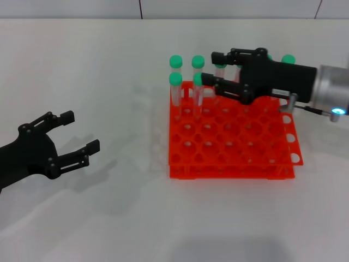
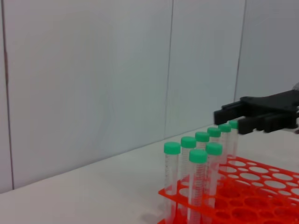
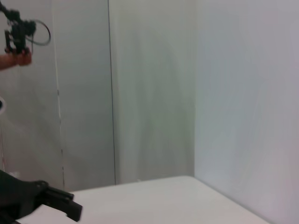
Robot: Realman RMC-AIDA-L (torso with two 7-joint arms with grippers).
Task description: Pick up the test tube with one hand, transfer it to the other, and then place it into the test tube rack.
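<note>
Nothing between right claw point(image 1: 209, 68) fingers, over rack point(image 1: 232, 134).

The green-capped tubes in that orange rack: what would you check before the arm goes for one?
1. Right gripper over the back rows of the test tube rack: ok.
2. Its fingers spread, holding nothing: ok.
3. Fingers lined up around one test tube: no; they sit close to several caps.
4. Tubes standing upright in their holes: ok.
5. Left gripper open and off to the rack's left, ready to receive: ok.
6. Free holes in the rack's front rows: ok.
</note>
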